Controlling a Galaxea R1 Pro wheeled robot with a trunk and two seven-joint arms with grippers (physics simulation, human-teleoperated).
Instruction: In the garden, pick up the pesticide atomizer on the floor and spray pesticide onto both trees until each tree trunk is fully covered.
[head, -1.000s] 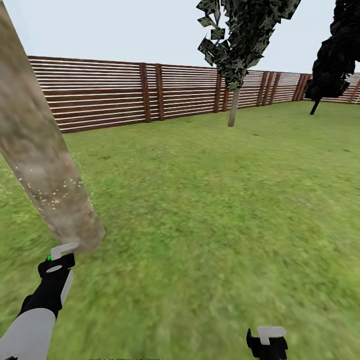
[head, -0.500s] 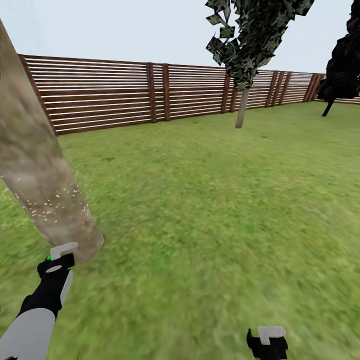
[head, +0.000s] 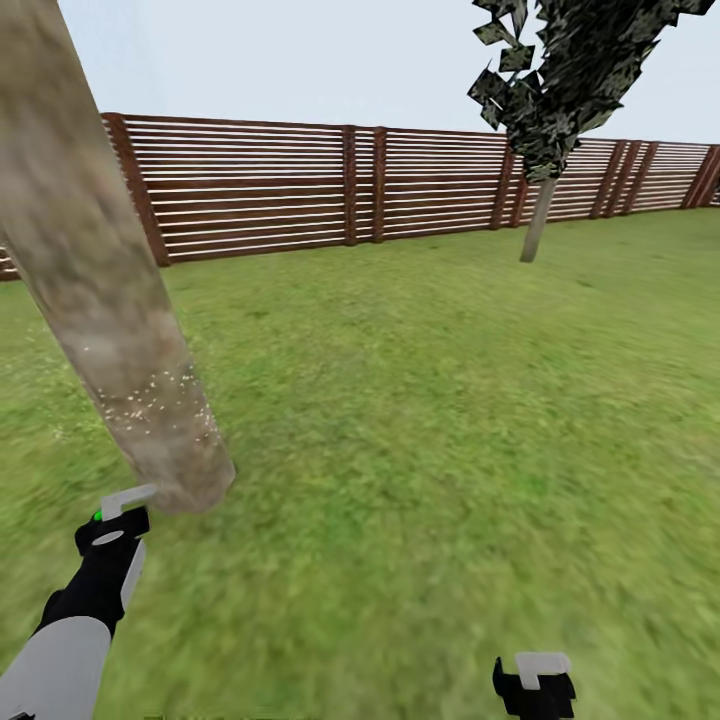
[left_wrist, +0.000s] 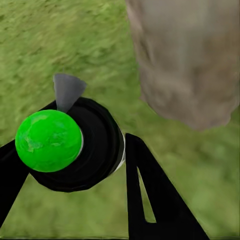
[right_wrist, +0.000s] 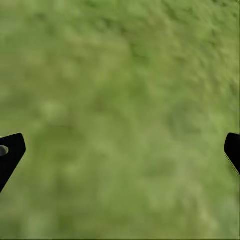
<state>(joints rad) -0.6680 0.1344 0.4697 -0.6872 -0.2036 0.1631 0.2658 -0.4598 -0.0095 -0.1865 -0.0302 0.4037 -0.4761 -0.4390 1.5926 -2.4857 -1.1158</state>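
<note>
The near tree trunk, thick and mottled grey-tan, leans across the left of the head view; white pesticide specks dot its lower part. Just before its base, my left gripper is shut on the pesticide atomizer, which shows only as a green spot. The left wrist view shows the atomizer's green cap between the black fingers, with the trunk base close ahead. A second tree with a pale trunk stands far off by the fence. My right gripper hangs open over grass.
A brown slat fence closes the lawn at the back. Open grass stretches between the near trunk and the far tree.
The camera has turned left, so the whole scene has slid right in the picture: the trunk stands more to the middle and the black tree has left the frame. Both arms hold their places.
</note>
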